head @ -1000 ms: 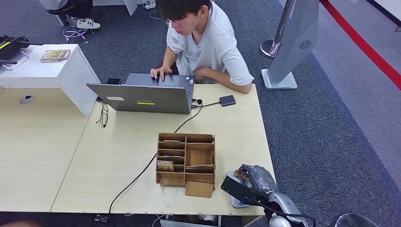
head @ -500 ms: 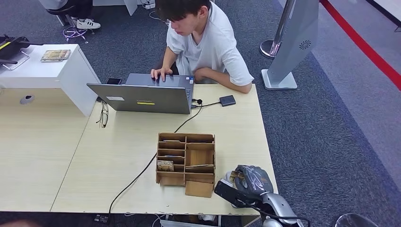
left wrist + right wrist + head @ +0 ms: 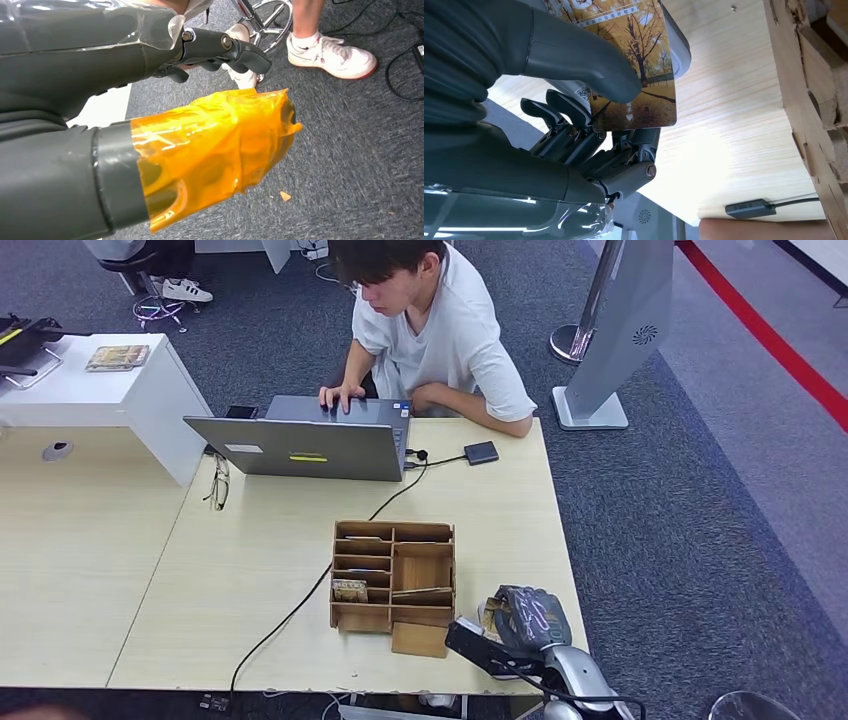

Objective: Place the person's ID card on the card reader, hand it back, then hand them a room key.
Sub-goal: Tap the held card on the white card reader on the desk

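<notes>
Right hand [image 3: 528,620]: your thumb pins the autumn-tree printed card [image 3: 634,60], lower right of frame.
Change: it has slid left toward the compartmented wooden box [image 3: 393,580].
Meaning: reader step likely ending.

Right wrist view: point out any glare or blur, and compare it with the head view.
Right wrist view: a bright glare patch washes out the tabletop; the wooden organizer is soft, the card sharp. Head view: even light, no glare.
</notes>
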`<move>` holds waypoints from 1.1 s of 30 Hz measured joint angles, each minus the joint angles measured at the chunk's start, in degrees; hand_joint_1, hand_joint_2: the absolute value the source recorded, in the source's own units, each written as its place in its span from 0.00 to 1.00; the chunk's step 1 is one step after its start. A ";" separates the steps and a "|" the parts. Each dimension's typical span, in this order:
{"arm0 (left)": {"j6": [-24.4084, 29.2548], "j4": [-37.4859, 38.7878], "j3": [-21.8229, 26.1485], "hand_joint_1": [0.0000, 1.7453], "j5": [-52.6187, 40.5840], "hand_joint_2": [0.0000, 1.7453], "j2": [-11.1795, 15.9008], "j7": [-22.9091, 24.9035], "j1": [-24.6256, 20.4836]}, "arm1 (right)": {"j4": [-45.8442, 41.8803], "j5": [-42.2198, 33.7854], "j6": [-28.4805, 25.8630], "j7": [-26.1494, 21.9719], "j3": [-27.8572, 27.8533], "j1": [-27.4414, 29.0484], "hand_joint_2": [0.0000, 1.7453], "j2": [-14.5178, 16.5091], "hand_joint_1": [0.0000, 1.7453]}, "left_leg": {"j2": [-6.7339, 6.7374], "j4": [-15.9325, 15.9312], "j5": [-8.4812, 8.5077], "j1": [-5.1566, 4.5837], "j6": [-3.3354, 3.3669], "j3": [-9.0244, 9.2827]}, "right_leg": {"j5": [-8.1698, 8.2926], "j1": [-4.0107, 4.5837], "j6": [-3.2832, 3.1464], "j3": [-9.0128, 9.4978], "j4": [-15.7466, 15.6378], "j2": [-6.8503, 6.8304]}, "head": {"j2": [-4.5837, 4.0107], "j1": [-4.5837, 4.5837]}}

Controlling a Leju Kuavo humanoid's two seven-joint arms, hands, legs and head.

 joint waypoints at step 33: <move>-1.29 -2.97 -1.70 0.00 1.15 0.00 0.02 1.82 0.16 | 3.22 6.51 -1.48 0.63 -1.02 -1.40 1.00 2.39 1.00 | 0.00 0.00 0.00 0.00 0.00 0.07 | 0.03 0.00 0.04 0.09 -0.01 0.00 | 0.00 0.00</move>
